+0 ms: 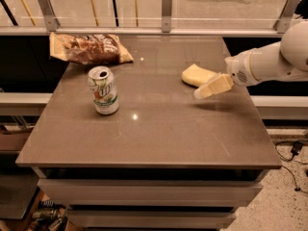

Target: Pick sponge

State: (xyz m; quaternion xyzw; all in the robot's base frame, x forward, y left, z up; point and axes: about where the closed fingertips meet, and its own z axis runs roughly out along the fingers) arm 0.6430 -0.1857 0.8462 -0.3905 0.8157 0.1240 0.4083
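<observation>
at far left a bag [91,48] lies by the back edge of the table [159,138], and a can [103,90] stands upright further forward. right of centre the sponge [196,74] lies flat, its long axis running roughly left to right. the gripper [211,87] hovers just beside it on the near-right side, reaching in from the right; i cannot tell if it is open or closed. the sponge lies slightly left of and beyond its tip, so a short shift that way seems needed.
</observation>
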